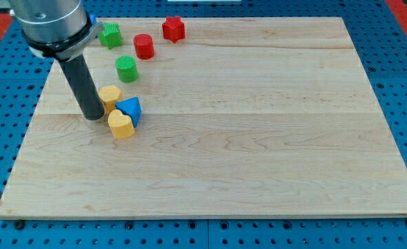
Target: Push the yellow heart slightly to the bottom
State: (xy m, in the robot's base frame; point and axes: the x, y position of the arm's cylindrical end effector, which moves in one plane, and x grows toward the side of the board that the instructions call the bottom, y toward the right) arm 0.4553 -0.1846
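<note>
The yellow heart lies on the wooden board at the left. A blue triangular block touches its upper right side. A yellow hexagonal block sits just above, touching the blue block. My tip rests on the board just left of the yellow heart and below-left of the yellow hexagon, a small gap from the heart.
A green cylinder stands above the cluster. A red cylinder, a green star-like block and a red star-like block lie near the board's top left. The arm's grey body hangs over the top left corner.
</note>
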